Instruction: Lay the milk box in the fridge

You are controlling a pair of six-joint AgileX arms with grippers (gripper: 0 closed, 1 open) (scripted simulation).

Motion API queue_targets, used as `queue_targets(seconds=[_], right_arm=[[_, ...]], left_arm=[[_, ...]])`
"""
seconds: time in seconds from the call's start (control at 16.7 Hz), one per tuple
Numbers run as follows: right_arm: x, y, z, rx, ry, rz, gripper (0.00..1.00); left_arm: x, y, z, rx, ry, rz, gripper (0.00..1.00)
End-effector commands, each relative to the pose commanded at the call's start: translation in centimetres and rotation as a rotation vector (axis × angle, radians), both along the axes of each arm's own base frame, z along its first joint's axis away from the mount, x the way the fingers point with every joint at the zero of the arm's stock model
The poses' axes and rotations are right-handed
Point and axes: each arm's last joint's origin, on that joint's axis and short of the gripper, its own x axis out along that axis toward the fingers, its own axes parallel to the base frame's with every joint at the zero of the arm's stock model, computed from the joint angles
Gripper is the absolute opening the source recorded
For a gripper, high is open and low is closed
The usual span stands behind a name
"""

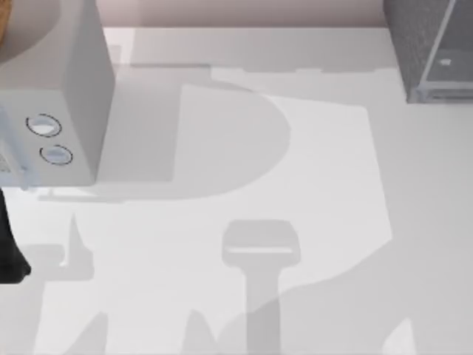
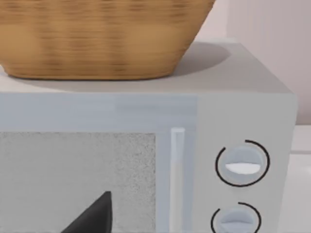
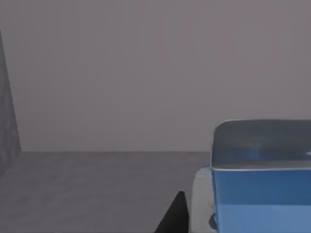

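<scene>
The right wrist view looks into the fridge (image 3: pixel 107 87): pale grey back panel, grey floor, a speckled wall at one edge. The milk box (image 3: pixel 262 194) sits just beside a dark fingertip (image 3: pixel 175 216) of the right gripper, close under the camera and seemingly resting on or just above the fridge floor; I cannot tell whether they touch. I cannot tell whether that gripper is clamped on the box or has let go. My judgement is that the task is nearly done: the box is already inside the cabinet, and what is left is to confirm it lies flat, release it if held, and draw the arm out without knocking it. In the top view the fridge (image 1: pixel 432 52) stands at the table's far right corner. The left gripper is parked facing the microwave (image 2: pixel 243 165), one dark fingertip (image 2: pixel 95 216) close before its door; its opening cannot be told. A wicker basket (image 2: pixel 97 39) sits on top of the microwave. The white table (image 1: pixel 244 185) carries broad soft shadows, and a pale pinkish wall (image 1: pixel 244 11) runs behind it.
</scene>
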Motion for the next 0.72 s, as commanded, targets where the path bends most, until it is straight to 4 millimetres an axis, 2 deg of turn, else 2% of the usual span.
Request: queue_targets(seconds=[0.72], right_arm=[[5.3, 0.1, 1.2, 0.000, -0.003, -0.001, 0.00]], left_arm=[[0.0, 0.0, 0.0, 0.000, 0.000, 0.000, 1.00]])
